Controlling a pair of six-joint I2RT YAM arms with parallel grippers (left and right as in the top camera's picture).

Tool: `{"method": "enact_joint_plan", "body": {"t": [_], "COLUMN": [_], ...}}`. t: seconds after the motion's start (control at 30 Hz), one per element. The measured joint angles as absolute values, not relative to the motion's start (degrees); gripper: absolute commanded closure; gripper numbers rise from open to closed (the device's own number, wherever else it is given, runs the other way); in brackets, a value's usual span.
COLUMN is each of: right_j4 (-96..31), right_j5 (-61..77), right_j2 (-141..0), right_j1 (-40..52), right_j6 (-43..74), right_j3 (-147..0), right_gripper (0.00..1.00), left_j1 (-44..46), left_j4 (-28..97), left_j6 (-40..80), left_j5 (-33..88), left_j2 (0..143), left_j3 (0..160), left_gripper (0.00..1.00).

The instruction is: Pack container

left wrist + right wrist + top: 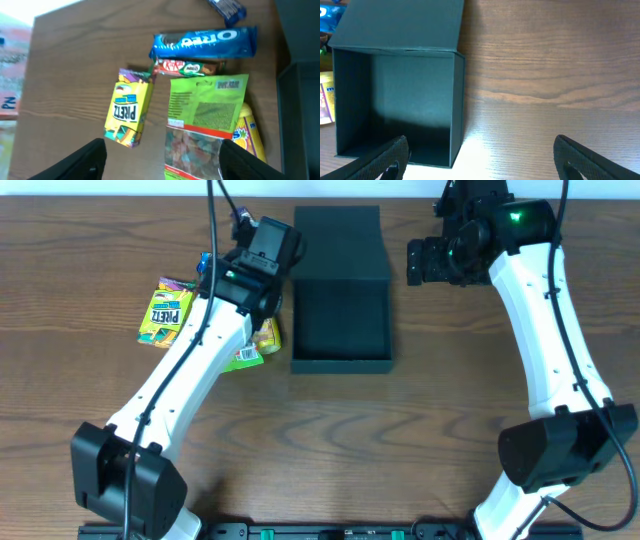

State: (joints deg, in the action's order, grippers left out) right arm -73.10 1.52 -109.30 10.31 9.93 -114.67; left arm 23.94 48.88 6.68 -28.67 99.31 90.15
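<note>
The dark teal container (340, 330) stands open at the table's middle, its flap lid (338, 240) laid back on the far side; nothing shows inside it. It also shows in the right wrist view (459, 100). My left gripper (165, 165) is open and empty above a green gummy packet (207, 107), left of the container. Beside it lie a yellow Pretz box (127, 107), a blue Oreo pack (205, 42), a KitKat (187, 66) and a yellow packet (250, 135). My right gripper (480, 160) is open and empty by the container's right wall.
The Pretz box (167, 313) and green packet (245, 357) lie left of the container, partly under my left arm (190, 370). A small blue wrapper (227, 7) lies beyond the Oreo pack. Bare wood (440, 410) lies right of and in front of the container.
</note>
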Motion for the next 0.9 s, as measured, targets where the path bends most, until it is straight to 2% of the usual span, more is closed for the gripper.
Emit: {"method": "enact_joint_plan", "body": {"t": [0.2,0.3,0.9], "right_j4": [-73.12,-73.36,-75.0], "right_j5": [1.52,1.52,1.52], "right_j2": [-109.3,-109.3,-109.3], "right_j1": [10.31,10.31,10.31], "right_j6": [9.74,9.72,9.56], "right_j3": [-114.67,-114.67,-114.67], "right_gripper": [0.07,0.08,0.08], "left_j1": [20.53,18.22,13.23], "left_j4": [52.18,51.64,44.84], "left_j6": [7.94,8.27,7.53], "left_j5": [-19.94,-13.61,2.35], "left_j2": [99.31,99.31,104.4], "left_j3": [90.0,88.47,76.99], "left_gripper": [0.11,0.02,0.05]}}
